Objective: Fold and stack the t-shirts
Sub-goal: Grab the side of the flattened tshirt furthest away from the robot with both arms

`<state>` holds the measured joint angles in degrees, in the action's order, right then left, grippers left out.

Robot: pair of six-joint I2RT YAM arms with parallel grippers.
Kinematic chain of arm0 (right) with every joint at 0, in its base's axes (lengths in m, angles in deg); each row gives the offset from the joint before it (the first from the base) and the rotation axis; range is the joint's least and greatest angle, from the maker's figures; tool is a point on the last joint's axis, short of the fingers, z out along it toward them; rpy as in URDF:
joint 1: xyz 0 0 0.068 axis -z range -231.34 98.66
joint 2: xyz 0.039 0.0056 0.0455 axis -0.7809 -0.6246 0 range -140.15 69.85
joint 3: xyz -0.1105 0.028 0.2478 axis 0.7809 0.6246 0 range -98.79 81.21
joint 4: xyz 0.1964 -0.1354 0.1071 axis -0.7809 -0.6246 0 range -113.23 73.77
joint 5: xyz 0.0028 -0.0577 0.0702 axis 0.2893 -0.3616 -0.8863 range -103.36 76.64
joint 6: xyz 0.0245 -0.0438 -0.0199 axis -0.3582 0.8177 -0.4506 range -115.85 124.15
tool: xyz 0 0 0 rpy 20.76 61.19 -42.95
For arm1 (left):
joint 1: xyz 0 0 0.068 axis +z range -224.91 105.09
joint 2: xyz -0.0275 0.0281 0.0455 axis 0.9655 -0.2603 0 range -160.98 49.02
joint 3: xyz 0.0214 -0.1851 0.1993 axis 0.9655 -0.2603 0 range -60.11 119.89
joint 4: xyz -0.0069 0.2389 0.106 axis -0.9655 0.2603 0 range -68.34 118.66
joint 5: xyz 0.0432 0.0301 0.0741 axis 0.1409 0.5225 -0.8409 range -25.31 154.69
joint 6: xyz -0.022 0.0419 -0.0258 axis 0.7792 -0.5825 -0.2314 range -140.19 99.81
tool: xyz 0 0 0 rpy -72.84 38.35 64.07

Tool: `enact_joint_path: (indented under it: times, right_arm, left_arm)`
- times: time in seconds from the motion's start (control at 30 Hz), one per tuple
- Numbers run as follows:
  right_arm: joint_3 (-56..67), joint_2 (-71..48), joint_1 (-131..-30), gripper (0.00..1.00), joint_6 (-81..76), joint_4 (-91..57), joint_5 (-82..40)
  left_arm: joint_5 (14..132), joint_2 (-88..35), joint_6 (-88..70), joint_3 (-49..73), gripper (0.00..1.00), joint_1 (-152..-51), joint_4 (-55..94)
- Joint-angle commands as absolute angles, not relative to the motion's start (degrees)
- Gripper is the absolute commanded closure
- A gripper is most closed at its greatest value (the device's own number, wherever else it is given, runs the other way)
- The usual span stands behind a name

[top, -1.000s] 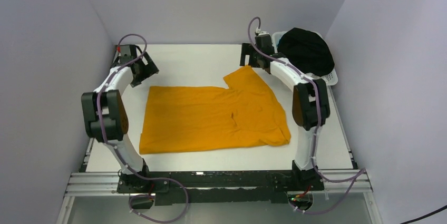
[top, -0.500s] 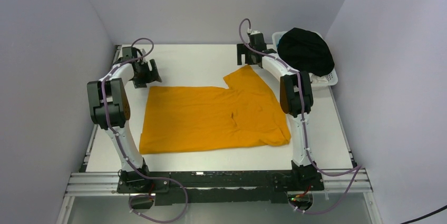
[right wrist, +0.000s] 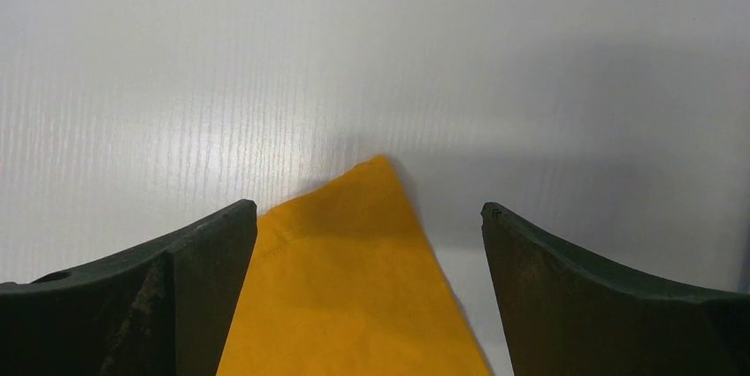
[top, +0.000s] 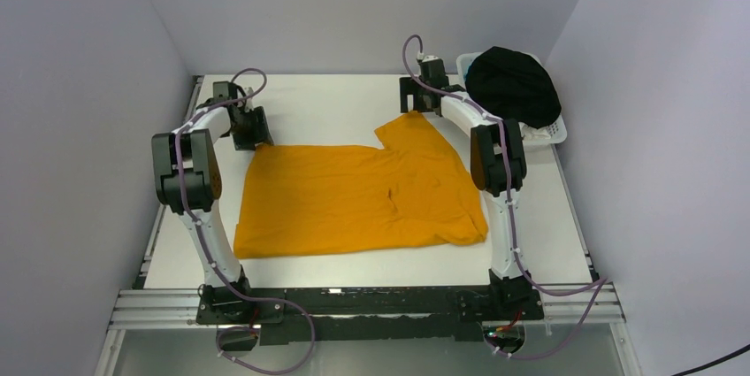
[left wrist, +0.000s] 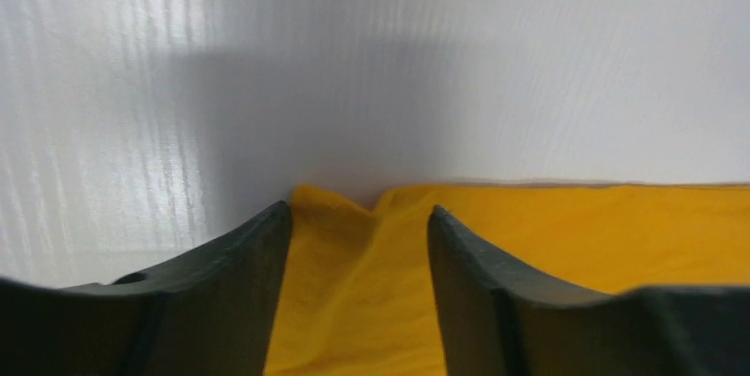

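Lying flat, the orange t-shirt (top: pixel 354 199) is straddled at two corners.
The left gripper (left wrist: pixel 360 208) is held narrowly parted, the right gripper (right wrist: pixel 368 205) widely; nothing is gripped.

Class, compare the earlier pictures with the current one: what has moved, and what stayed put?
The left tool swung right to the far-left corner of the orange t-shirt, which now sits between its open fingers. The right tool shifted slightly left, straddling the sleeve tip. Neither has closed on cloth. The orange t-shirt, black garment and basket stayed put.
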<state>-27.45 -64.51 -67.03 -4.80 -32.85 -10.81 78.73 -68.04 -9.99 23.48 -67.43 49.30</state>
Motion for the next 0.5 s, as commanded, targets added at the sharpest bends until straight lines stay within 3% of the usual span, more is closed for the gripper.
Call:
enact_joint_path:
  times: [0.0, 0.1, 0.27, 0.3, 0.47]
  right_arm:
    - [-27.7, -62.7, -66.7, 0.0, -3.9, -31.3, -9.7]
    - [-28.1, -63.5, -66.8, 0.0, -3.8, -31.7, -9.5]
    - [-30.7, -66.1, -67.1, 0.0, -4.8, -32.1, -10.7]
    - [-31.7, -67.0, -67.2, 0.0, -4.9, -32.3, -11.1]
    - [-38.2, -72.6, -68.9, 0.02, -3.6, -35.3, -9.4]
  left_arm:
    - [77.8, -69.7, -10.6, 23.9, 0.44, -69.3, 52.5]
    - [76.4, -69.6, -10.1, 24.3, 0.61, -69.8, 52.7]
    - [75.1, -69.2, -9.6, 24.0, 0.96, -70.6, 52.7]
    - [75.1, -69.2, -9.5, 24.1, 1.0, -70.7, 52.7]
    - [75.5, -68.3, -9.4, 23.7, 1.0, -70.9, 51.8]
